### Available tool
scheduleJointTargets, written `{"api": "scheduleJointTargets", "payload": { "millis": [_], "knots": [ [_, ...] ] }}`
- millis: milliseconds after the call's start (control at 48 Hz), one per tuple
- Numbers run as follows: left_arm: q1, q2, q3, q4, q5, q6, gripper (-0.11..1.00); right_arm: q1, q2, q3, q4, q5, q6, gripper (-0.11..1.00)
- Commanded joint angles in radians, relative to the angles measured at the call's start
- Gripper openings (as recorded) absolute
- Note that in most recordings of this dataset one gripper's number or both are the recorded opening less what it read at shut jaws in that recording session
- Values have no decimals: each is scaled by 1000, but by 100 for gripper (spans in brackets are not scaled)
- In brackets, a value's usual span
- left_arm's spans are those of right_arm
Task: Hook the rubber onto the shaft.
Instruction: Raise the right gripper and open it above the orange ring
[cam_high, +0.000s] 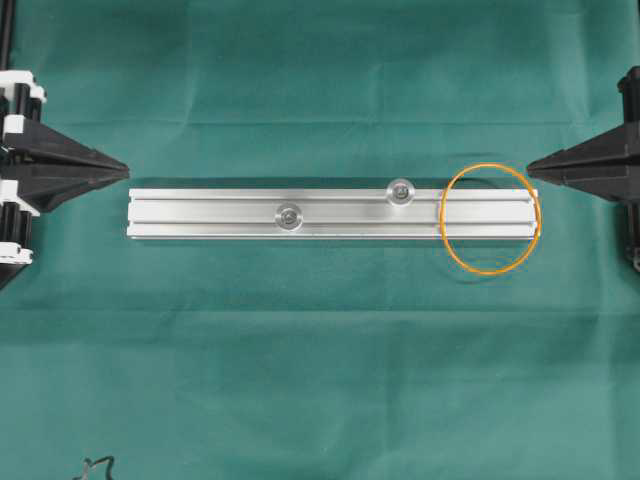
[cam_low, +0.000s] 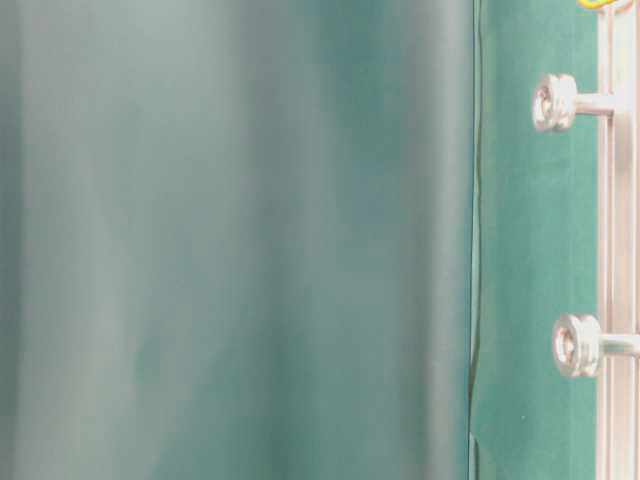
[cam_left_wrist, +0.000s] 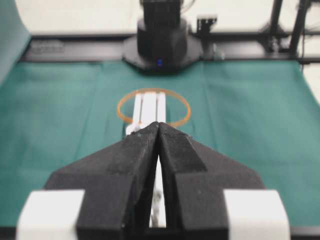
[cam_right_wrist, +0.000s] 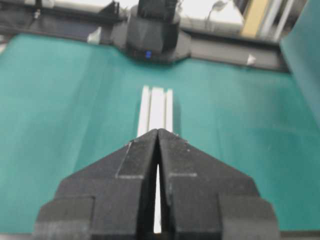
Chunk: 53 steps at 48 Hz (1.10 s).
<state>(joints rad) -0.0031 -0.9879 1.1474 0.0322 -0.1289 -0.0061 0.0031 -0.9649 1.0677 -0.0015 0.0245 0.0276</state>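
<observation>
Across the whole overhead view: green cloth-covered desk (cam_high: 320, 380), creased in faint horizontal folds.

Item 1. Long silver aluminium rail (cam_high: 330, 213) with lengthwise grooves, lying flat on the desk, running left to right between the two arms. Seen end-on in both wrist views (cam_left_wrist: 148, 107) (cam_right_wrist: 156, 112); in the table-level view only its edge shows at the right border (cam_low: 618, 250).

Item 2. Left black wedge-shaped claw (cam_high: 122, 170), at the left edge of the overhead view, tip pointing at the rail's left end and apart from it. Fingers pressed together, holding nothing, as its own wrist view shows (cam_left_wrist: 158, 125).

Item 3. Right black wedge-shaped claw (cam_high: 532, 164), at the right edge, tip pointing at the rail's right end, high above the desk and clear of the band. Fingers pressed together, holding nothing (cam_right_wrist: 158, 131).

Item 4. Thin orange rubber band (cam_high: 490, 218), a loose round loop lying flat across the rail's right end, spilling onto the cloth above and below the rail. Hooked on nothing. Visible in the left wrist view at the rail's far end (cam_left_wrist: 153, 107).

Item 5. Two short silver metal shafts with flanged heads, standing upright from the rail: one near the middle (cam_high: 289, 215), one further right on the upper groove (cam_high: 400, 191). Both clear of the band. Shown side-on in the table-level view (cam_low: 557, 102) (cam_low: 577, 345).
</observation>
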Motion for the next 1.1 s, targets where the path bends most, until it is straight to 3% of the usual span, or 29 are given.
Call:
{"api": "scheduleJointTargets", "payload": {
  "millis": [0,187,396,875,1083],
  "knots": [
    [-2,5,-40,3,74,0,0,0,8,-43,3,77,21,3],
    [-2,8,-86,3,291,-3,0,-2,35,-89,5,333,91,3],
    [-2,12,-133,3,489,-3,0,-2,64,-126,5,557,109,3],
    [-2,14,-146,3,515,-3,0,-2,87,-137,3,609,109,3],
    [0,14,-147,3,517,-5,0,0,104,-167,3,753,112,3]
  ]
}}
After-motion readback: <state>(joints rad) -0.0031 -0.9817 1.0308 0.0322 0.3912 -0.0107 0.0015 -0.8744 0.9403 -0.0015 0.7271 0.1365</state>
